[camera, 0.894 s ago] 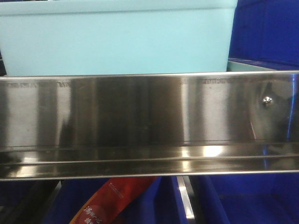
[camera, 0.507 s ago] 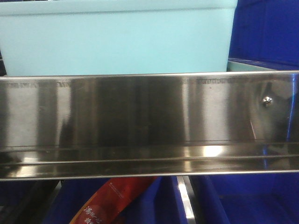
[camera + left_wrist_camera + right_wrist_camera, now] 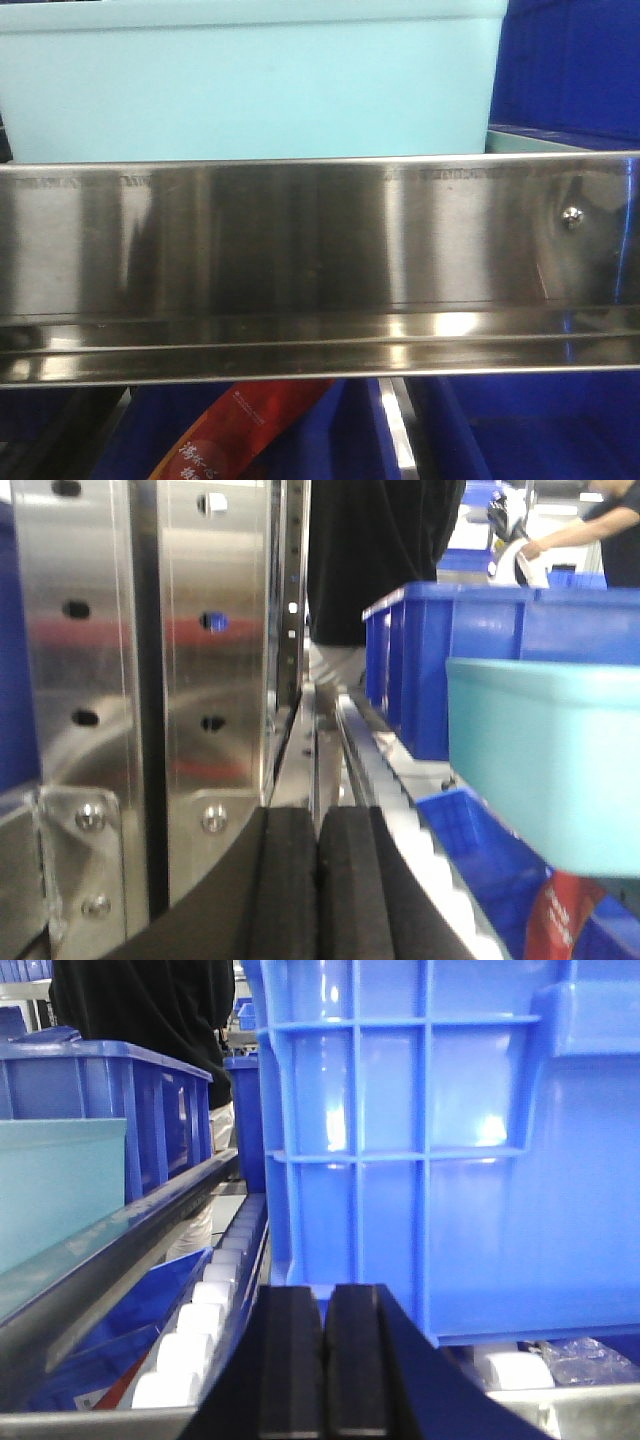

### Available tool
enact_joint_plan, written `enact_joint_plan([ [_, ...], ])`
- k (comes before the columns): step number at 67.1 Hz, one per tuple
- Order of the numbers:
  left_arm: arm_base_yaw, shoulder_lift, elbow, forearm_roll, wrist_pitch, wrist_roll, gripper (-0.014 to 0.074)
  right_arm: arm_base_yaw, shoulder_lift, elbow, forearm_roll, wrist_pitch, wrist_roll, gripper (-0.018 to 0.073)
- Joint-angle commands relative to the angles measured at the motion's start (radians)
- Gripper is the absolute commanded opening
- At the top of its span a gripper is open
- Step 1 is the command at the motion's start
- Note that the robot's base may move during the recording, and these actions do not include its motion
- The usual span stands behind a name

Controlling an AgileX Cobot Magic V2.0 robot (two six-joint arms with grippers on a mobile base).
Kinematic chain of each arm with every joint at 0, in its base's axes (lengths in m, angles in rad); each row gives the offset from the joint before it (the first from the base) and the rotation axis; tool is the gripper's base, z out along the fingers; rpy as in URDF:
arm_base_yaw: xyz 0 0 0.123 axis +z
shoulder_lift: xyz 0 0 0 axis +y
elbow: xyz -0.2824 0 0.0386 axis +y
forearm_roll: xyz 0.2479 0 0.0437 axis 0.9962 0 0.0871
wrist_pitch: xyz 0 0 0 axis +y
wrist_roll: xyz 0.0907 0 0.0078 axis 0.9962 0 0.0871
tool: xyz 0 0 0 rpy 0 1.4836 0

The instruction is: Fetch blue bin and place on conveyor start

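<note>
Currently the pale turquoise smooth-walled plastic tub (image 3: 250,85) sits across the top of the front view, behind the brushed stainless-steel rail (image 3: 300,250) that spans the middle of the frame. Left wrist view has it at the right edge, mid-height; right wrist view shows a slice at the left edge, so my read is that it sits between the two arms. Left gripper (image 3: 318,825) has its black foam pads pressed together with nothing between them. Right gripper (image 3: 324,1300) is the same: pads closed on each other, empty, with the dark royal-blue ribbed plastic crate (image 3: 450,1160) filling the right of its frame, very near. The black belt with the red front edge isn't in any view, so I judge the fetch not started. Risks: with the jaws closed neither arm can take the thick rim, and going in like this would just shove the tub. The steel rail is in front of the tub's lower wall, so a low pull towards the robot could catch on it. The right arm has little room beside the ribbed crate and could clip it. A red printed packet (image 3: 240,430) lies at the bottom centre of the front view, and a person in black clothing (image 3: 370,550) stands at the top of the left wrist view.
</note>
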Motion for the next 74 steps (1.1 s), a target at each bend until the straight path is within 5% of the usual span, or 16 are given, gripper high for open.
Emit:
enact_joint_plan([
  [1, -0.007, -0.004, -0.003, -0.012, -0.071, 0.002, -0.0111, 0.002, -0.003, 0.0, 0.002, -0.068, -0.004, -0.0162],
  [11, -0.007, -0.004, -0.049, -0.005, -0.08, 0.002, -0.0111, 0.003, -0.003, -0.056, 0.029, -0.039, -0.004, -0.0162],
  [19, -0.007, -0.004, -0.202, 0.001, 0.101, 0.002, -0.0109, 0.003, -0.003, -0.268, 0.029, 0.269, -0.004, -0.0162],
  [26, -0.007, 0.04, -0.348, 0.001, 0.243, 0.002, -0.004, 0.011, 0.026, -0.435, 0.029, 0.393, -0.004, -0.014],
  [33, -0.007, 0.112, -0.467, 0.001, 0.336, 0.002, 0.012, 0.012, 0.099, -0.545, 0.029, 0.413, -0.004, 0.0013],
  [42, -0.007, 0.26, -0.562, 0.001, 0.339, 0.002, 0.042, 0.012, 0.21, -0.612, 0.029, 0.413, -0.004, 0.0353],
  [51, -0.043, 0.356, -0.598, -0.012, 0.284, 0.002, 0.0524, 0.012, 0.291, -0.617, 0.027, 0.386, -0.01, 0.0579],
  [66, -0.189, 0.506, -0.723, 0.001, 0.375, 0.002, 0.0529, 0.056, 0.421, -0.708, 0.175, 0.402, -0.305, 0.0559],
  [74, -0.259, 0.618, -0.818, 0.001, 0.43, 0.002, 0.0529, 0.135, 0.529, -0.799, 0.249, 0.454, -0.328, 0.0559],
])
